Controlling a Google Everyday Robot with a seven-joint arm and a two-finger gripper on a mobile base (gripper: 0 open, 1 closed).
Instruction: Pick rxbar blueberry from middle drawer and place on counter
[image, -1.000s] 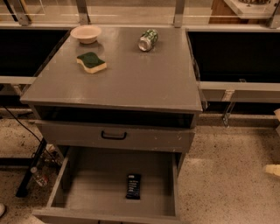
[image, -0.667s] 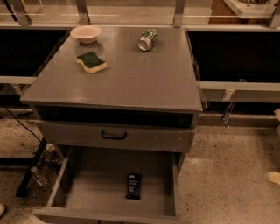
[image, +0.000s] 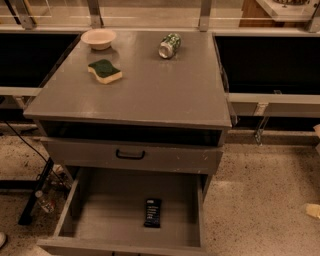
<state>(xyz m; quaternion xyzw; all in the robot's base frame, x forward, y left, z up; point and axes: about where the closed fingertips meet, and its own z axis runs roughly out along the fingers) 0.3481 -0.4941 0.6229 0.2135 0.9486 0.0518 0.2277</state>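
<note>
The rxbar blueberry, a dark flat bar with pale lettering, lies on the floor of the open middle drawer, right of its centre and near the front. The grey counter is the cabinet top above it. My gripper shows only as a pale piece at the right edge of the camera view, low over the floor and far to the right of the drawer. It holds nothing that I can see.
On the counter are a green-topped yellow sponge, a pale bowl and a can lying on its side. A shut drawer front with a black handle sits above the open drawer. Cables and a bottle lie left of it.
The pale gripper piece at the right edge has moved downward. The bar, the drawer and the counter items have not moved.
</note>
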